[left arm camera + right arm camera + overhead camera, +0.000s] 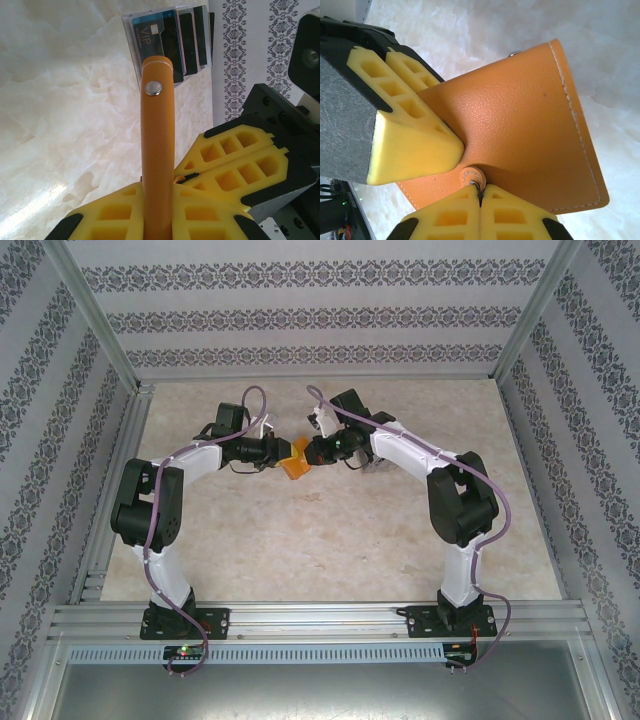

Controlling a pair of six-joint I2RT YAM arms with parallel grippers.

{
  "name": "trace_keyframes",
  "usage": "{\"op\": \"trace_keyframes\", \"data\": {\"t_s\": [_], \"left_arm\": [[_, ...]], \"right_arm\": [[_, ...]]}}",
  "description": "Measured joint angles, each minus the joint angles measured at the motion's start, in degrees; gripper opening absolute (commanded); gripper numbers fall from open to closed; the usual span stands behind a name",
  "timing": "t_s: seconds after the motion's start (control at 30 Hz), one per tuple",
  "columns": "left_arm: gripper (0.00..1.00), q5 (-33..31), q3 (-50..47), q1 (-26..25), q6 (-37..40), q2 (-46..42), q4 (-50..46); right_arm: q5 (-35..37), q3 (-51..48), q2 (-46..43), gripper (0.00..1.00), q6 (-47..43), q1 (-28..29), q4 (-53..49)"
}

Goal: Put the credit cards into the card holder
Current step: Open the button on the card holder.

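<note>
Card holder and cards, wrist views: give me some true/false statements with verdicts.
1. The left gripper and the right gripper are both shut on the card holder. True.
2. The credit cards are already inside the card holder. False: they stand fanned in a clear plastic stand, outside it.
3. The front card of the fan reads VIP. True.
4. The right gripper is pinching a credit card. False: it pinches the card holder's snap tab.
</note>
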Motion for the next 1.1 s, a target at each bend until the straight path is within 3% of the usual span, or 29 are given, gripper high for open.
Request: {"op": "trace_keyframes", "data": {"t_s": [0.37,1.1], "left_arm": [[0.0,-2.73,2.12,0.0,1.38,0.15,-4.94],[0.0,-1.38,0.66,1.62,-3.89,2.08,-1.2]], "right_arm": [[1.01,-2.16,-0.96,0.0,-1.14,0.44,2.89],[0.74,-11.76,-7.08,0.0,-2.91,1.81,9.22]]}}
